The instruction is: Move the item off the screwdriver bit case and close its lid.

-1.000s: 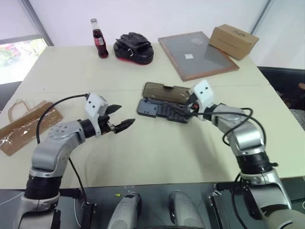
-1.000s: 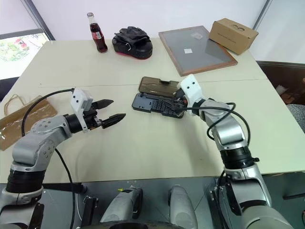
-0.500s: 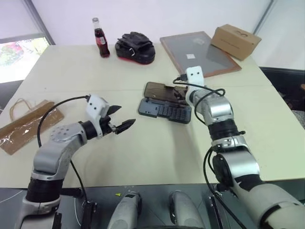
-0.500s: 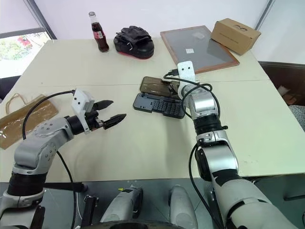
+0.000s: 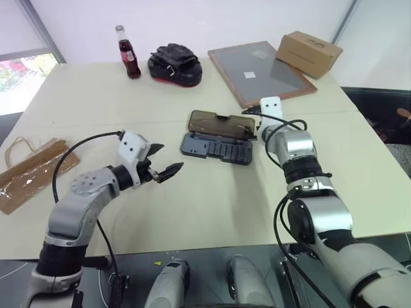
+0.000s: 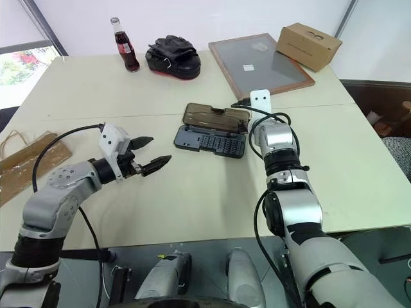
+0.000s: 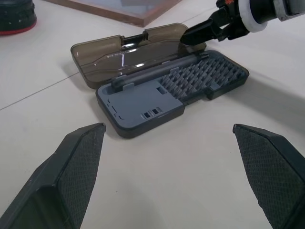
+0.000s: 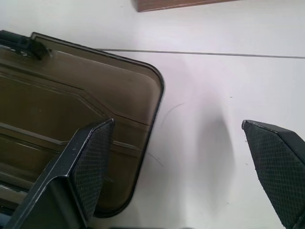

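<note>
The screwdriver bit case [image 5: 216, 149] lies open mid-table, its dark tray full of small bits. Its brown translucent lid [image 5: 217, 122] lies flat behind the tray, on the table. The item, a brown paper bag [image 5: 32, 174], lies flat at the table's left edge, well away from the case. My left gripper [image 5: 168, 158] hovers open to the left of the tray, pointing at it; the tray [image 7: 171, 93] sits between its fingers' [image 7: 71, 176] lines of sight. My right gripper [image 8: 178, 123] is open at the lid's right end, one finger [image 8: 90, 167] over the lid's corner [image 8: 71, 109].
Along the far side of the table stand a cola bottle [image 5: 125, 51], a black bundle on a red base [image 5: 174, 64], a framed grey board [image 5: 260, 70] and a cardboard box [image 5: 308, 54]. The table's front edge runs just below my arms.
My right gripper has swung from the tray's right end back to the lid's right end, and its wrist has rolled. The left gripper has held still. The head view has shifted slightly.
</note>
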{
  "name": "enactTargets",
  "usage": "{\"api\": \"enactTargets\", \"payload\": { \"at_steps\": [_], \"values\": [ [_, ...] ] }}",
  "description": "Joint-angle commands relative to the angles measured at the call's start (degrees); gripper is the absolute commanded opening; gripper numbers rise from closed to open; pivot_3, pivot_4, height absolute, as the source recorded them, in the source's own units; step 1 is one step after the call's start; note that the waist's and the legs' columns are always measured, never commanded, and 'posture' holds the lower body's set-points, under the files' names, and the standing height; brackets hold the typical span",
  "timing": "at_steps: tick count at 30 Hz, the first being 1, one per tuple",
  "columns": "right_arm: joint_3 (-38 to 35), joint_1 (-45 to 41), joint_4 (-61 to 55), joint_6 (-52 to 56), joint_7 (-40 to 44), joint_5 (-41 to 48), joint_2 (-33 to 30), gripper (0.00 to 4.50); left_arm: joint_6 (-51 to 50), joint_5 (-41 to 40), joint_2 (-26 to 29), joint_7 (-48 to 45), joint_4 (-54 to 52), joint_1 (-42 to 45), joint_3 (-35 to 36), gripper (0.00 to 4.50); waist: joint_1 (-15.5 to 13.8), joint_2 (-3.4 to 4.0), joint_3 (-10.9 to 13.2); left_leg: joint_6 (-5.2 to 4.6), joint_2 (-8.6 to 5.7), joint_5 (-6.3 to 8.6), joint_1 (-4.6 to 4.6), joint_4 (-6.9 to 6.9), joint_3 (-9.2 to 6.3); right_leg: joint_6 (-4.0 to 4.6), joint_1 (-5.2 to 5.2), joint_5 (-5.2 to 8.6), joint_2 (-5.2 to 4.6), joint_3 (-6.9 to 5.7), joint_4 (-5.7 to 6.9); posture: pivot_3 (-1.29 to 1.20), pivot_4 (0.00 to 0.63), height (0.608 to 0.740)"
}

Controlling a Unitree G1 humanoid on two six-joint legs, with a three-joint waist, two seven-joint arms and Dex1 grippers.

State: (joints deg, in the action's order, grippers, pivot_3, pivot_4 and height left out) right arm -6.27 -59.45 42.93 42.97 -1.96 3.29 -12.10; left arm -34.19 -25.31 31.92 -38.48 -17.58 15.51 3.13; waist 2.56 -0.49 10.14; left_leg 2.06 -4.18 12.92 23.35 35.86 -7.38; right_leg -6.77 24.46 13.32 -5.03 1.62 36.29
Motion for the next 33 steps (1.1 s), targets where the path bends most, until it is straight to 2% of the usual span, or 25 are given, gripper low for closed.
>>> {"api": "enactTargets", "payload": {
  "at_steps": [1,7,16,20,23,27,33],
  "values": [
    [-0.70,-1.75,0.44,0.37,-0.84,0.04,0.34,3.09,1.93,0.71,-0.06,0.27,-0.62,1.00,0.31,4.50,-0.01,0.00,0.00,0.00,0.00,0.00,0.00,0.00,0.00,0.00,0.00,0.00,0.00,0.00,0.00,0.00,0.150,0.740],
    [-0.47,-1.82,0.89,1.49,-0.71,0.02,0.62,0.09,2.76,1.41,-0.02,0.23,0.23,1.49,0.31,4.50,-0.23,0.00,-0.01,0.00,-0.01,0.00,0.00,0.02,-0.02,0.00,-0.04,0.00,-0.01,0.00,-0.01,0.00,0.150,0.740],
    [0.17,-2.03,-3.01,9.46,-1.05,0.15,1.59,0.03,3.98,2.40,0.03,1.14,1.22,1.85,1.21,4.50,0.00,0.03,-0.03,0.00,0.00,0.00,-0.01,-0.01,-0.05,0.01,-0.02,0.00,0.02,-0.01,0.00,0.00,0.150,0.740],
    [-0.93,-0.33,-14.09,22.21,-1.24,1.89,2.64,0.03,4.36,2.51,0.17,1.24,1.62,1.78,1.32,4.50,-0.02,0.05,-0.02,0.00,0.00,0.00,0.00,-0.02,-0.06,0.01,0.00,0.00,0.01,-0.01,0.00,0.00,0.150,0.740],
    [-2.15,1.50,-26.41,34.77,-1.79,2.75,5.10,0.03,4.69,2.51,0.22,1.20,2.17,1.96,1.26,4.50,0.01,0.07,-0.01,0.00,0.02,0.00,0.02,-0.09,-0.13,0.01,0.07,0.00,0.01,0.00,-0.01,0.00,0.150,0.740],
    [-3.42,2.52,-37.51,45.77,-2.23,2.49,8.30,0.03,4.90,2.40,0.23,1.03,3.01,2.54,1.11,4.50,0.01,0.09,0.00,0.00,0.03,0.00,0.02,-0.16,-0.19,0.01,0.13,0.00,0.01,0.02,0.02,0.00,0.150,0.740],
    [-4.24,4.19,-42.83,49.53,-2.65,2.64,11.72,0.03,4.96,2.24,0.25,0.56,4.14,3.65,0.97,4.50,-0.05,0.09,0.00,0.00,0.01,0.00,0.02,-0.16,-0.19,0.01,0.13,0.00,0.00,0.01,0.01,0.00,0.150,0.740]
  ]
}}
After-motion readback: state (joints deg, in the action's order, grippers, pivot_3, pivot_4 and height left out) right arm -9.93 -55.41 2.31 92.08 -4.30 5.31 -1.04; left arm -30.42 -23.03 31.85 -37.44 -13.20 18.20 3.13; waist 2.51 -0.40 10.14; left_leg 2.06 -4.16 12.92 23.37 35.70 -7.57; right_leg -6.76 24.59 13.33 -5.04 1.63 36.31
